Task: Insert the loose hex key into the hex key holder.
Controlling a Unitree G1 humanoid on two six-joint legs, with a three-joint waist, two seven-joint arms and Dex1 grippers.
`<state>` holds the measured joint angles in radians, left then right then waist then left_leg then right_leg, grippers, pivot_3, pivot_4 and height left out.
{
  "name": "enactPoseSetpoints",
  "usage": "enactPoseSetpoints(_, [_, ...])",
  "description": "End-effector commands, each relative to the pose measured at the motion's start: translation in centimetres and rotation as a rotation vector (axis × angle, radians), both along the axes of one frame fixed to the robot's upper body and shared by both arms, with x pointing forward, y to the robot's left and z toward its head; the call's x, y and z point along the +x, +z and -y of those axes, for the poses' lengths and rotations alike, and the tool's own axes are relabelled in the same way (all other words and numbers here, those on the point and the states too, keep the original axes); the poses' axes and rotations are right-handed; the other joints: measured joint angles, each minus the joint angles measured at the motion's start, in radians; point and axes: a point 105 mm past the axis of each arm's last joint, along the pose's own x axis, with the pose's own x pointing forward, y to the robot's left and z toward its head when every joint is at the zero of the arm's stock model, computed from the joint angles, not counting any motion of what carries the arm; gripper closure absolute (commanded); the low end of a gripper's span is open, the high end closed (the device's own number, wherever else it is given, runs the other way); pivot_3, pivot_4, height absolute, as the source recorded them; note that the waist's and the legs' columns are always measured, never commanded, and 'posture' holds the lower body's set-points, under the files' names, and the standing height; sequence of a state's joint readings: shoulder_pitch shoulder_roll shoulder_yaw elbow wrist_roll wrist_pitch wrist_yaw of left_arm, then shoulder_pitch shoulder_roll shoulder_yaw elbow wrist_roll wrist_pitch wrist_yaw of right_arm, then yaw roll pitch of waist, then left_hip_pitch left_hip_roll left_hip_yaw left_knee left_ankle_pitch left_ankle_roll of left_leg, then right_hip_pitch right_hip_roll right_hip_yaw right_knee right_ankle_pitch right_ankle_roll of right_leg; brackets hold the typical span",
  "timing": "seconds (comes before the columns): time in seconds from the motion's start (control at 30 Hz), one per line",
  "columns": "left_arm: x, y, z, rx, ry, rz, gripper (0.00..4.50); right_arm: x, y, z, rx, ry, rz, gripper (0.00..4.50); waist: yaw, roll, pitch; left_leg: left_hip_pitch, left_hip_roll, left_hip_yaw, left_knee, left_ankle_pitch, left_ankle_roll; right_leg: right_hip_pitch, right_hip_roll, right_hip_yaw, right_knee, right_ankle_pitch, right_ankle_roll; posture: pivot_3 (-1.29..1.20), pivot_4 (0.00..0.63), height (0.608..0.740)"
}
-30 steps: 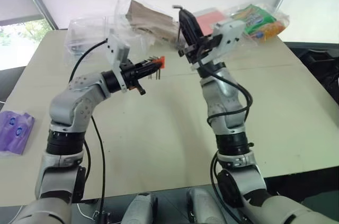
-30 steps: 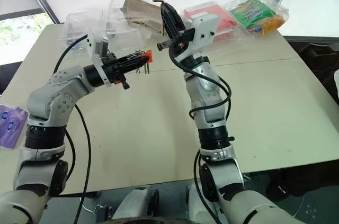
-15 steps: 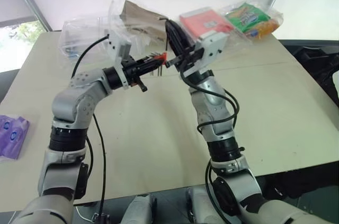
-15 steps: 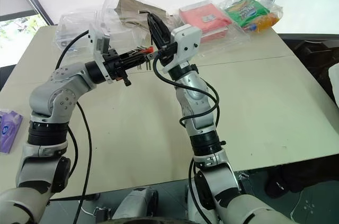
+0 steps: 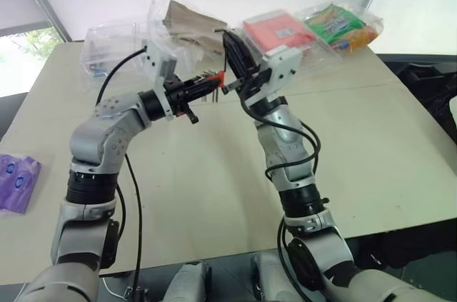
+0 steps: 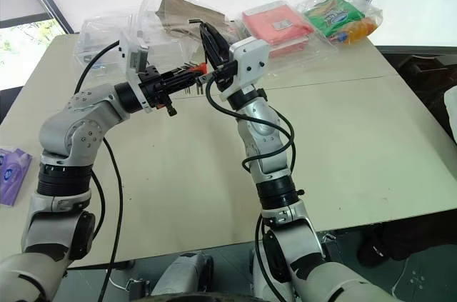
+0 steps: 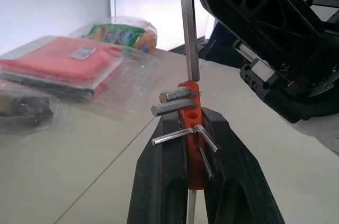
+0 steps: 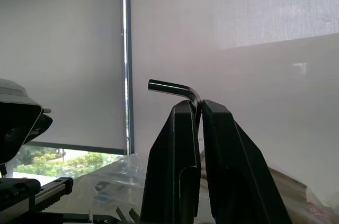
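Two robot arms are raised over one beige table [image 5: 214, 195]. One red-orange hex key holder [image 7: 190, 128] carries about four short grey keys. One loose hex key [image 7: 187, 28] stands at its top end. At the table's far edge lie about five clear plastic packets; one holds a red packet [image 5: 275, 31], one a green snack bag [image 5: 335, 23]. One purple packet [image 5: 18, 184] lies apart.

The holder [image 7: 189, 128], a small red-orange block, is held up off the worktop with several short grey keys sticking out sideways. The loose key [image 7: 187, 23], a thin grey L-shaped rod, stands upright at the holder's 12 o'clock, its straight end meeting the block's top.
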<state>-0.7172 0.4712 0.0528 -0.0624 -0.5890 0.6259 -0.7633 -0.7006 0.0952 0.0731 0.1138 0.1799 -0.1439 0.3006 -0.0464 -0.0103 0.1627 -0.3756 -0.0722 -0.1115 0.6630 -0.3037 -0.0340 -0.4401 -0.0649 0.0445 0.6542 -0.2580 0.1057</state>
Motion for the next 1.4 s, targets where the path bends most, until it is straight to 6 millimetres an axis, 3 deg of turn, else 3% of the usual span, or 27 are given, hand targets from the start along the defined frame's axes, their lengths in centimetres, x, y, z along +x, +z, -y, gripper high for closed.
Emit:
enactPoseSetpoints(0.03, [-0.8,1.3,0.1,-0.009,-0.013,0.063,4.5,-0.8,1.7,-0.4,0.026,0.02,0.059,4.45,0.0,0.0,0.0,0.0,0.0,0.0,0.0,0.0,0.0,0.0,0.0,0.0,0.0,0.0,0.0,0.0,0.15,0.74])
enactPoseSetpoints(0.8, [-0.8,1.2,0.1,-0.013,-0.007,0.058,4.5,-1.4,1.7,-1.2,0.02,0.048,0.061,4.45,0.0,0.0,0.0,0.0,0.0,0.0,0.0,0.0,0.0,0.0,0.0,0.0,0.0,0.0,0.0,0.0,0.15,0.74])
enactPoseSetpoints(1.4, [-0.6,1.6,-0.2,-0.014,0.002,0.07,4.5,-0.9,1.4,-0.2,0.011,0.009,0.057,4.45,0.0,0.0,0.0,0.0,0.0,0.0,0.0,0.0,0.0,0.0,0.0,0.0,0.0,0.0,0.0,0.0,0.15,0.74])
